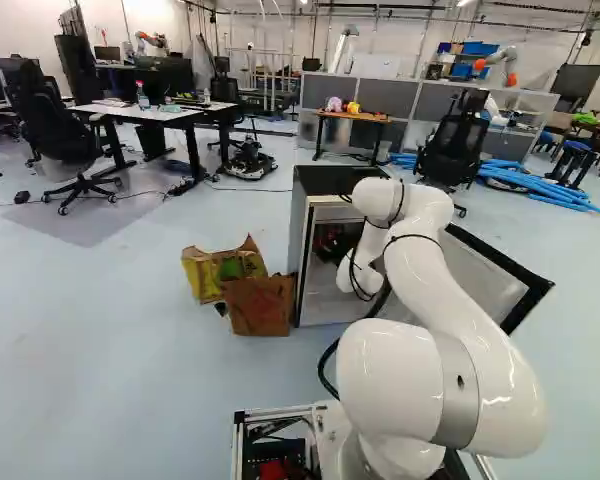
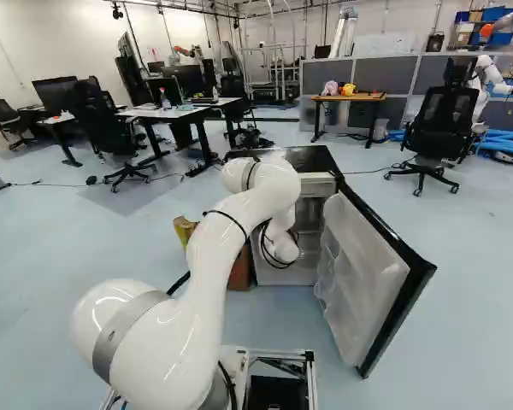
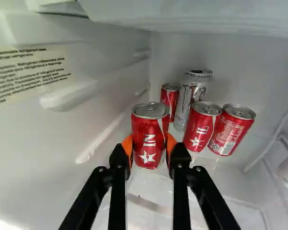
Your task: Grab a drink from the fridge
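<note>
Inside the open fridge, my gripper shows in the left base view as a dark shape, partly hidden by the wrist. In the wrist view the gripper is shut on a red can, an orange pad against each side of it. The held can looks upright. Behind and beside it are more red cans and a taller silver can. Whether the held can touches the shelf, I cannot tell.
The fridge door stands open right of the arm. Inner wall ledges run beside the gripper, with a white edge overhead. Cardboard and yellow bags stand left of the fridge. Desks, chairs and another robot are farther off.
</note>
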